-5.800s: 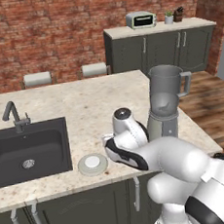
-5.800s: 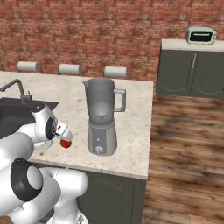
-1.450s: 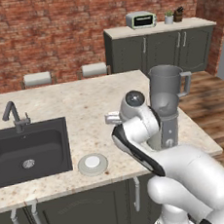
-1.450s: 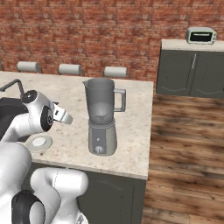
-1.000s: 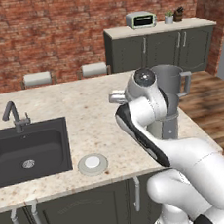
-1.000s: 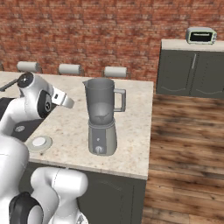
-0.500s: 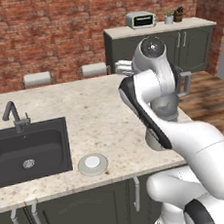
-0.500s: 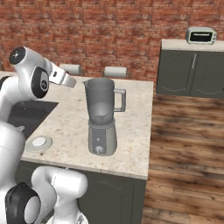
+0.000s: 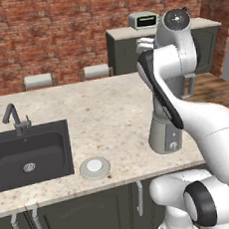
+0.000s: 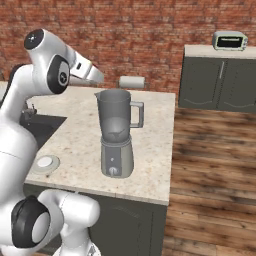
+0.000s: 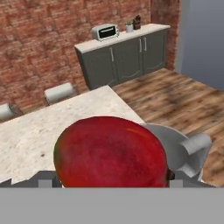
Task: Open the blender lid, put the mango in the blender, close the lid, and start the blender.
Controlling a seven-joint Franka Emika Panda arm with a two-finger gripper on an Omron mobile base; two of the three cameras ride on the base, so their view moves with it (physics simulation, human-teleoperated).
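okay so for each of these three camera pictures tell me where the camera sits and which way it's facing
Left base view: behind the arm on its left, facing forward and down over the counter, the sink and the blender lid; the arm rises at right.
Right base view: behind on the right, facing the blender; the arm rises at left.
Hand view: on the hand, looking along the gripper at the mango above the jar.
Both base views share counter, blender and lid.
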